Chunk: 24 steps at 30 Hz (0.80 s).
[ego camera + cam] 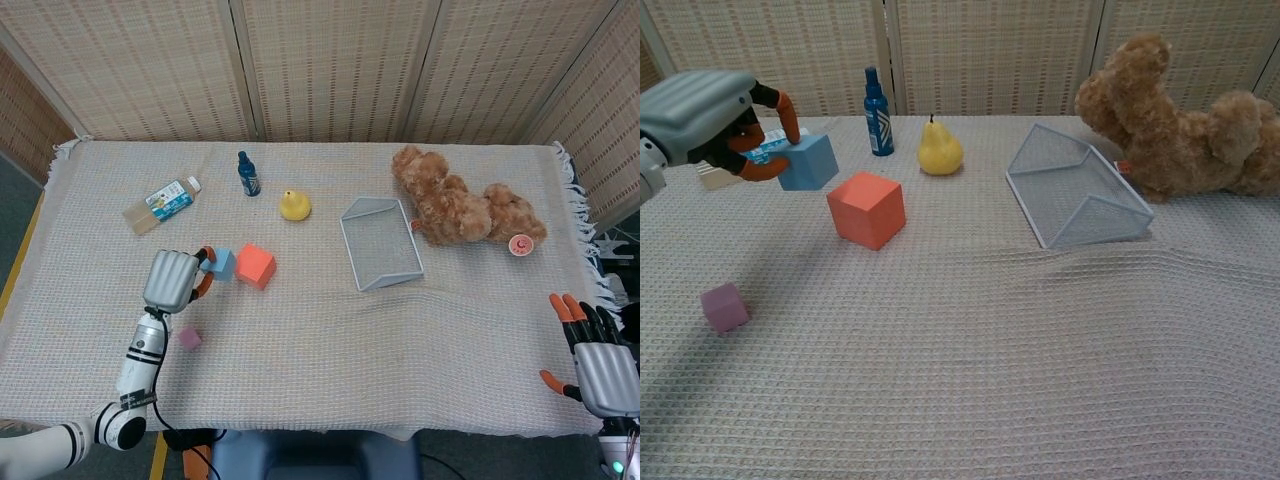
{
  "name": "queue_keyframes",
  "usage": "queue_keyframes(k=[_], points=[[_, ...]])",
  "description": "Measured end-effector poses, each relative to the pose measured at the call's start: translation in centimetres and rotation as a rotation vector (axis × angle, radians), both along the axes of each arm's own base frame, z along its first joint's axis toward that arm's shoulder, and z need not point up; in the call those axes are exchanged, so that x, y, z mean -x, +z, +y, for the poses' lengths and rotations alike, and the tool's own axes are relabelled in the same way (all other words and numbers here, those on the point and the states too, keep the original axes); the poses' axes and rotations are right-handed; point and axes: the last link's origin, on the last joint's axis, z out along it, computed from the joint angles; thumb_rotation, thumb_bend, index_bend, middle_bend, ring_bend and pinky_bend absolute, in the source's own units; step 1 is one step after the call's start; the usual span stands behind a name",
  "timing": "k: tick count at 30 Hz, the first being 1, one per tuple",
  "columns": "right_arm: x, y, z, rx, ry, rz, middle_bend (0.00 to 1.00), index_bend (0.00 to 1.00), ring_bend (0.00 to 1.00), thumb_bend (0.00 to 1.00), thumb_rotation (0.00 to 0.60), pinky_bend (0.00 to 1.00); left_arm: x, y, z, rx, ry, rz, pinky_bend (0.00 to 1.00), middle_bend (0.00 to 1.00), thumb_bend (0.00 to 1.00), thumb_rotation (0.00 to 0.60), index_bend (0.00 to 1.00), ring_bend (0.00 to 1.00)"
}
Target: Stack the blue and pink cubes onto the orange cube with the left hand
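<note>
Item: small light-blue cube (807, 161), apparently foam or light plastic. Held clear of the cloth at upper left of the chest view, pinched between the orange-tipped fingers (788, 112) of the left hand (170, 280). Judged light and stiff, with matte faces unlikely to slip; best taken on two opposite flat faces, as it is now.

Item: larger orange cube (867, 208), the stacking base. It sits on the cloth just right of and below the held cube in the chest view, turned corner-on, with a flat top broad enough for the blue one (alignment will need care).

Item: small pink cube (723, 306), lower left of the chest view, alone on the cloth. Probably as light as the blue, and easily nudged.

Item: right hand (598, 365), lower right of the head view, fingers spread, holding nothing.

Surroundings, across the upper part of the frame: a lying plastic bottle with a blue-and-white label (161, 204), a dark blue upright bottle (877, 113), a yellow pear (939, 149), a tipped grey wire-mesh basket (1076, 190) and a brown plush bear (1175, 125). All lie on the woven beige tablecloth (980, 360). None stands between the held cube and the orange one; the bottles are the nearest neighbours.
</note>
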Motion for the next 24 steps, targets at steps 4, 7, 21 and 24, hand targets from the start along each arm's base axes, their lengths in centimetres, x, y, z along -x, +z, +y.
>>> queue_keyframes(k=[4,7,21,24], points=[[0.1,0.2,0.0,0.004,-0.005,-0.001,0.0,0.0,0.0,0.06,0.6,0.0,-1.0,-0.9,0.8,-0.021,-0.033,-0.012,1.0,1.0,0.35,0.6,0.58,1.0],[0.1,0.3,0.0,0.01,-0.004,-0.004,0.0,0.0,0.0,0.06,0.6,0.0,-1.6,-1.5,1.1,-0.027,-0.048,-0.021,1.0,1.0,0.35,0.6,0.58,1.0],[0.0,0.6,0.3,0.009,-0.002,-0.009,0.0,0.0,0.0,0.06,0.6,0.0,-2.9,-4.2,2.2,-0.067,-0.147,0.045,1.0,1.0,0.35,0.6,0.58,1.0],[-0.1,0.7,0.5,0.014,0.003,-0.012,0.0,0.0,0.0,0.06,0.6,0.0,-2.8,-4.7,2.6,-0.077,-0.163,0.07,1.0,1.0,0.35,0.6,0.58,1.0]])
